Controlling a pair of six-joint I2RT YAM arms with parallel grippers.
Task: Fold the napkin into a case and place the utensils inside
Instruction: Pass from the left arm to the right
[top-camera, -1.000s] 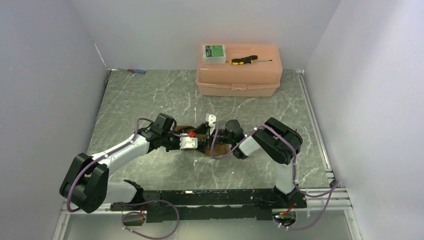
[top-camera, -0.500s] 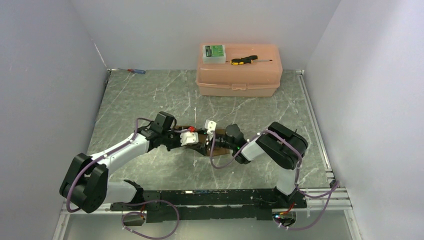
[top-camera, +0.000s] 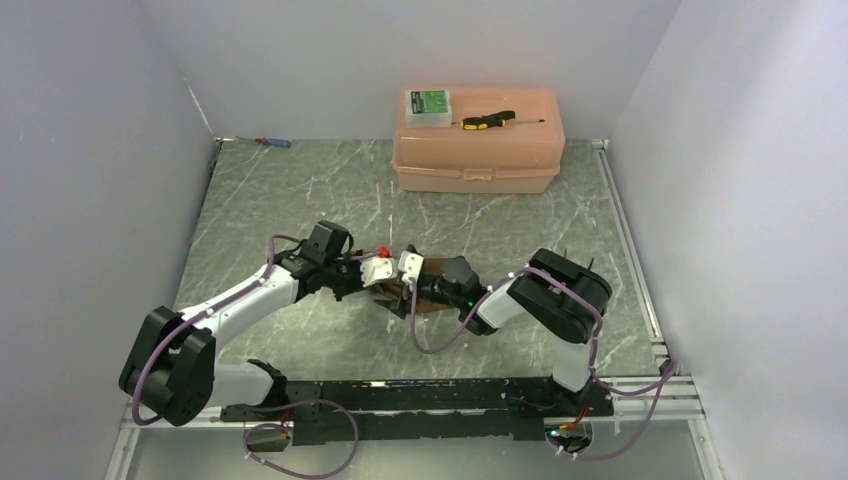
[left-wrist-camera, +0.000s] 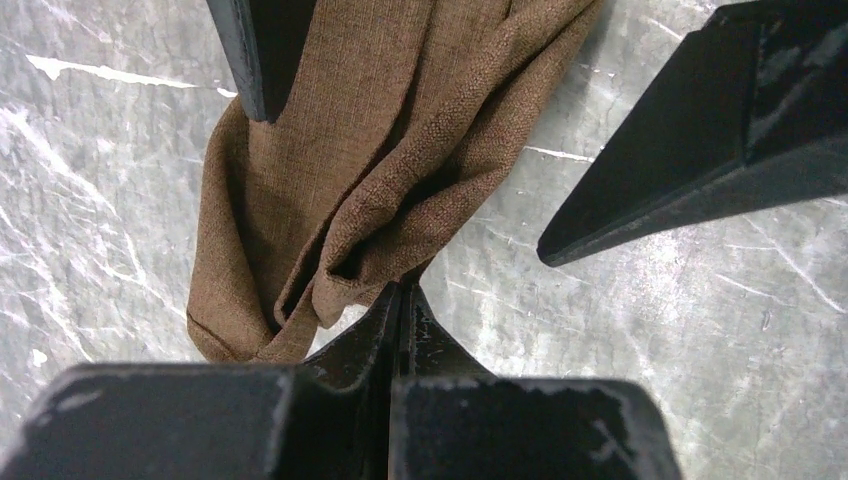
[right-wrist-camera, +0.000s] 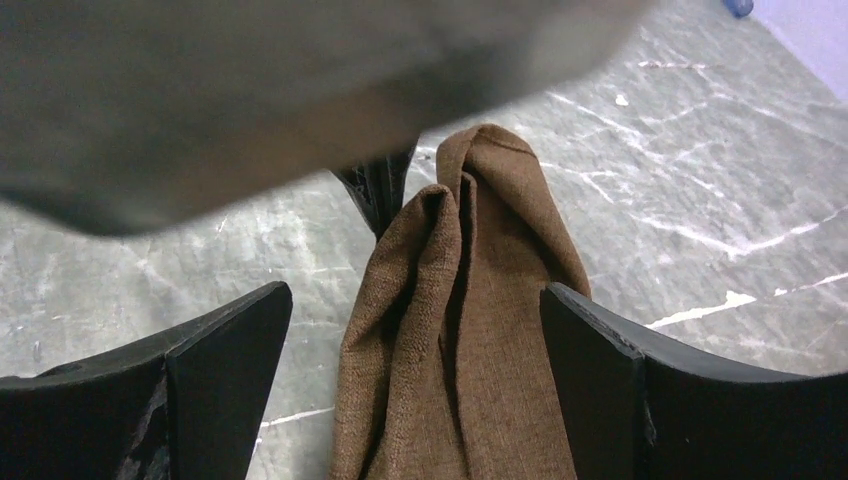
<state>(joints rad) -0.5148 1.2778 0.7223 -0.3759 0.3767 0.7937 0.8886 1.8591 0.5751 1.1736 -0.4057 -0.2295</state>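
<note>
The task looks to be at an early stage. The napkin (left-wrist-camera: 330, 170) is a brown cloth folded into a roughly rectangular strip and gathered at one end, with no diagonal flap, so the case has not been formed. Only the thin tips of utensils show beyond the right arm, and placing them is wholly left to do.

The left end effector (left-wrist-camera: 400, 300) has its jaws pressed together and appears clamped on a gathered fold at one end of the napkin. The right end effector (right-wrist-camera: 412, 300) stands with its jaws wide apart, straddling the cloth without clearly touching it.

The overhead view shows both arms meeting at the centre of the frame and almost hiding the cloth. It alone shows the pink box (top-camera: 478, 140) at the upper middle and a screwdriver (top-camera: 487, 121) on its lid. The left wrist view alone shows the pinch point at its lower centre. The right wrist view shows the cloth's creased ridge running up between its fingers.
</note>
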